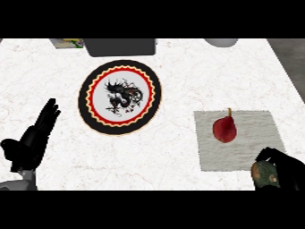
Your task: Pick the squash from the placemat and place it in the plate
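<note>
Squash [264, 174], green and mottled, sat at the near right edge of the grey placemat [247, 154], with the right hand [290, 172] curled round it and hiding much of it. A red pear-shaped fruit [225, 129] lay farther back on the same placemat, apart from the hand. Left of the placemat, the round plate [120, 97] with a black rim and dark central design rested on the marble counter [201, 67]. The left hand [32, 138] rested at the near left, fingers straight.

Even, bright light on the white counter [181, 147]; faint shadows, no glare.
</note>
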Controlling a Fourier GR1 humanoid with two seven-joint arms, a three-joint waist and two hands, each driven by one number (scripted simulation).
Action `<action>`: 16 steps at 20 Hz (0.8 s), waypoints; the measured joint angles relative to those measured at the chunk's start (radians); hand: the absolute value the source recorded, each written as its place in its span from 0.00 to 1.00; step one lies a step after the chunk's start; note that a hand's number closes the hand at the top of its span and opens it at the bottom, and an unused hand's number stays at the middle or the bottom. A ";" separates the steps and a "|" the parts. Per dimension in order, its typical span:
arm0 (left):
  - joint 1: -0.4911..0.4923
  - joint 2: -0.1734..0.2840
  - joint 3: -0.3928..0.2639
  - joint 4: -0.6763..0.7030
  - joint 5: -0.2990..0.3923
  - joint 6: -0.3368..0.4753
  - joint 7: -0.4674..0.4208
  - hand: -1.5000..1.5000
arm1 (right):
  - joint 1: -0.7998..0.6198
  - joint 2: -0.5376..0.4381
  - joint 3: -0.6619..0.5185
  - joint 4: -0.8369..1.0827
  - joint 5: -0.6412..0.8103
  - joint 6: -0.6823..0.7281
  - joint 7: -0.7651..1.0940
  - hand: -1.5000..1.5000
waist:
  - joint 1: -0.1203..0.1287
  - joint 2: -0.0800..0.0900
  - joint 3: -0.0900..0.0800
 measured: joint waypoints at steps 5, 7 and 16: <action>0.005 -0.001 -0.002 -0.007 -0.008 0.008 -0.001 0.50 | 0.109 0.169 0.132 -0.155 0.169 -0.130 0.243 1.00 | 0.004 0.004 0.012; 0.009 0.002 -0.001 -0.009 -0.006 0.003 -0.002 0.50 | 0.150 0.203 0.216 -0.232 0.247 -0.165 0.339 1.00 | 0.010 0.005 0.016; 0.004 0.006 -0.006 -0.003 -0.006 -0.018 -0.008 0.50 | 0.142 0.251 0.621 -0.502 0.723 -0.148 0.755 1.00 | 0.038 0.011 0.021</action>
